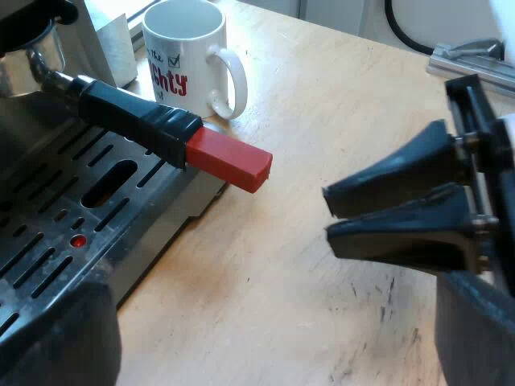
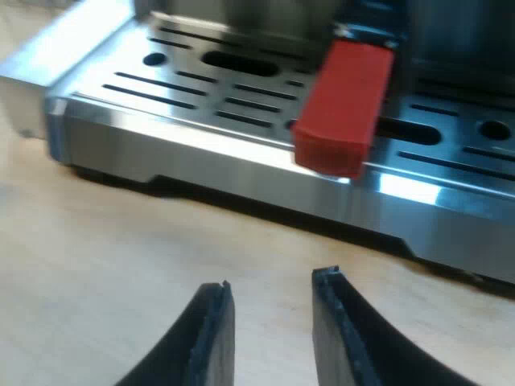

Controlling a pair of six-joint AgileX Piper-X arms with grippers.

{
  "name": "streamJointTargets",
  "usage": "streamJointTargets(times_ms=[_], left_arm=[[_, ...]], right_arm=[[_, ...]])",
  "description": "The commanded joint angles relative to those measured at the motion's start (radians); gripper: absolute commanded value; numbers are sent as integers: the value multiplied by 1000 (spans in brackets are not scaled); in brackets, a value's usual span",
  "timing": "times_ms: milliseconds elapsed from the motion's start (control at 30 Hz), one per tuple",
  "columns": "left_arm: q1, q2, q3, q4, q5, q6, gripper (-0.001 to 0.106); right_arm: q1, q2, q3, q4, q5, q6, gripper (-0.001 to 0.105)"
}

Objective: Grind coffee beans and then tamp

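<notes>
Nearest to the left wrist camera, the two black fingers of my left gripper (image 1: 265,326) stand wide apart over the pale wooden table (image 1: 273,265), and nothing is between them. Just beyond them lies the slotted steel drip tray (image 1: 48,201) of the espresso machine.

Above this tray is the metal holder with the dark handle that ends in red (image 1: 141,121). Its metal cup sits up at the machine's front. From there the long axis of the handle goes outward and a little downward, across the tray and past its edge. The red end (image 1: 229,159) points away from the machine and hangs over the table. My right gripper (image 1: 328,211) is near it, and its fingers aim at the red end but do not touch it. Behind the handle, a white ceramic mug with red and black letters (image 1: 185,48) stands upright on the table, just beside the machine.

In the right wrist view, the black fingers of my right gripper (image 2: 269,289) are apart and empty, low over the table (image 2: 96,241). Farther on is the front wall of the drip tray (image 2: 161,137). Above it the red end (image 2: 342,104) points almost straight toward the gap between the fingers.
</notes>
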State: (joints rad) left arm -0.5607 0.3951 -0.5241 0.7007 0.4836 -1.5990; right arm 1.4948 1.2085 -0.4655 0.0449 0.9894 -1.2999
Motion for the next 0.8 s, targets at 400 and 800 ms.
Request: streamJointTargets(times_ms=[400, 800], left_arm=[[-6, -1, -3, -11, 7, 4, 80], [-6, -1, -3, -11, 7, 4, 80]], right_arm=[[7, -97, -37, 76, 5, -6, 59], [-146, -97, -213, 228, -99, -6, 59]])
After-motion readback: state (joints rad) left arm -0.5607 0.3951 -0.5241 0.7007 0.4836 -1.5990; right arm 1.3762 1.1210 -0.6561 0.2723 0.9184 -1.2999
